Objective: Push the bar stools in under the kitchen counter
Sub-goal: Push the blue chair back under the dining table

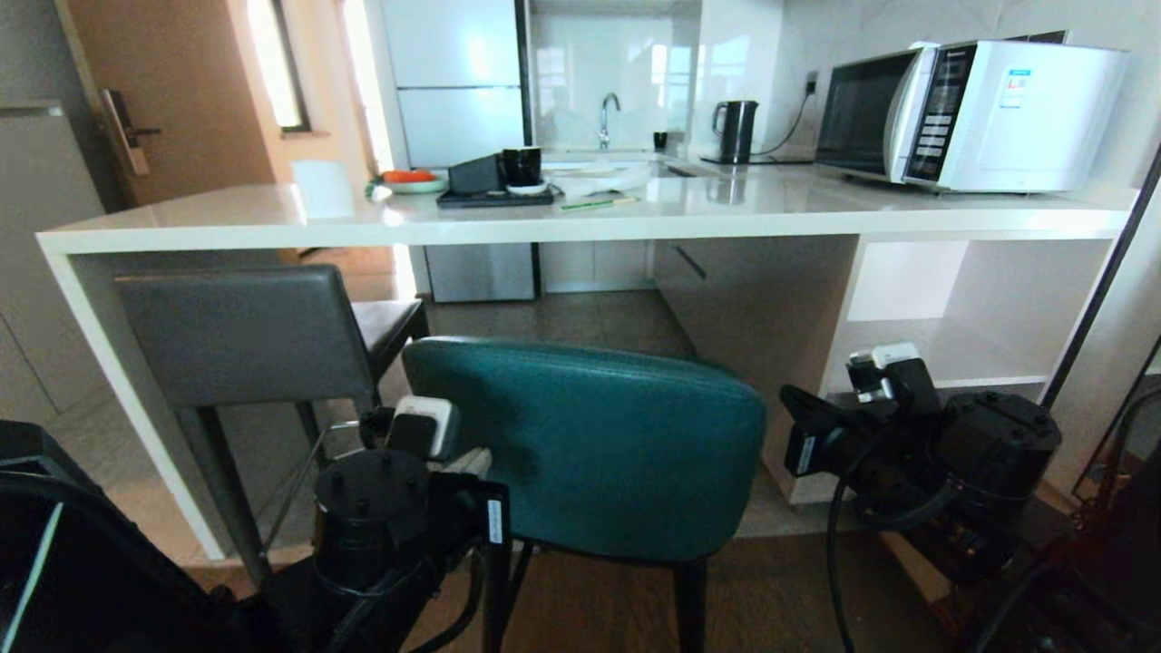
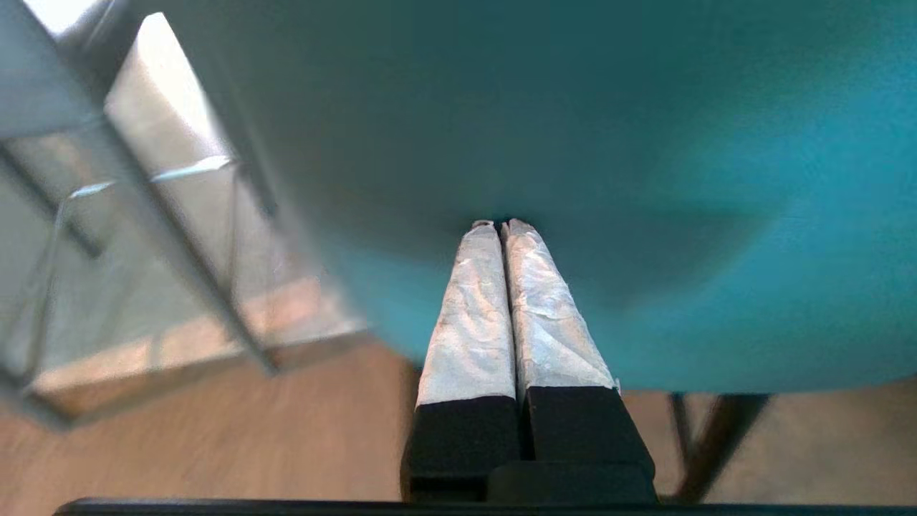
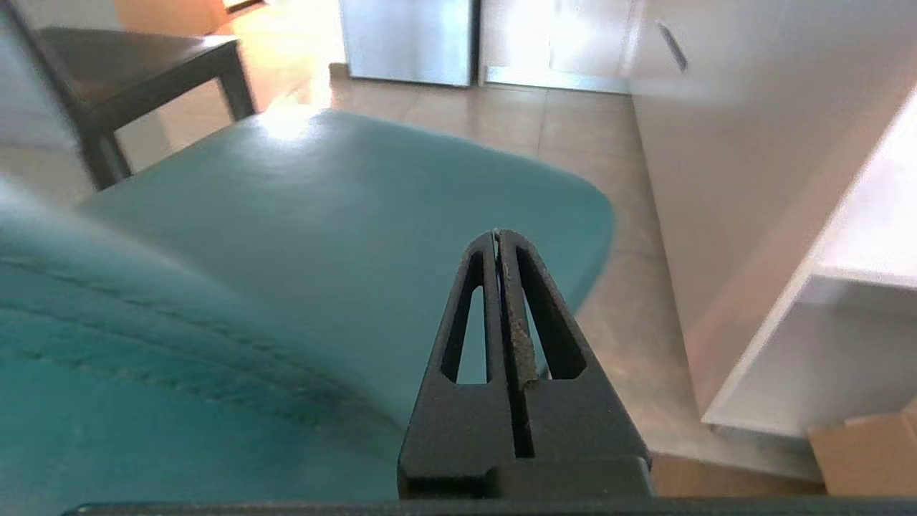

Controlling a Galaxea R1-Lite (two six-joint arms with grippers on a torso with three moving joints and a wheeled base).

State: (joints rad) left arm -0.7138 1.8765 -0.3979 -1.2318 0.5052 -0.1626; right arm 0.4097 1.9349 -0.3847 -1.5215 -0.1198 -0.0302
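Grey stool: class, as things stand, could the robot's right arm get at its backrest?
Probably not directly: the teal stool stands between the right end effector and the grey stool, which sits far over on the robot's left.

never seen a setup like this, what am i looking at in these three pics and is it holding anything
It is a two-armed robot on wheels. The wide picture comes from its head camera; the other two come from cameras on its wrists.

Ahead is a white kitchen counter carrying a microwave and a kettle. A dark-grey stool is partly under it; the teal stool is nearer the robot.

The left gripper, shut, has its tips at the teal stool's back. The right gripper, also shut, hangs beside the seat. Nothing is held.
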